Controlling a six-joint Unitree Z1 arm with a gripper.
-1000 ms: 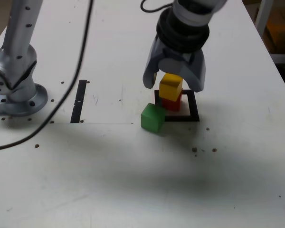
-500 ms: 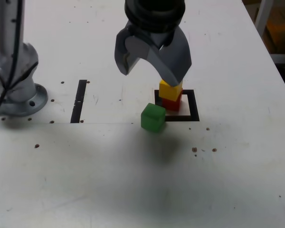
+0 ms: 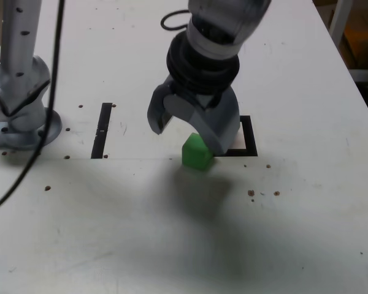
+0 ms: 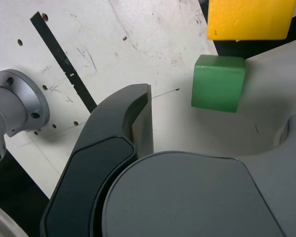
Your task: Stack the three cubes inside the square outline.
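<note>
My gripper point(image 3: 187, 136) hangs open low over the table, its jaws above the green cube point(image 3: 196, 153), with nothing held. The green cube lies just outside the square outline point(image 3: 250, 139), at its corner nearest the exterior view's left. In the exterior view my gripper hides the yellow and red cubes. The wrist view shows the green cube point(image 4: 218, 82) ahead of the open gripper point(image 4: 197, 116), and the yellow cube point(image 4: 249, 19) beyond it over the black outline point(image 4: 237, 48). The red cube is hidden.
A straight black tape strip point(image 3: 102, 130) lies toward the exterior view's left, also seen in the wrist view point(image 4: 64, 64). The arm's silver base point(image 3: 21, 116) stands at the far left with a black cable point(image 3: 30, 153) trailing past it.
My gripper has left the yellow cube on the red one, lifted, then swung toward the exterior view's left and dropped over the green cube. The cubes have not moved.
</note>
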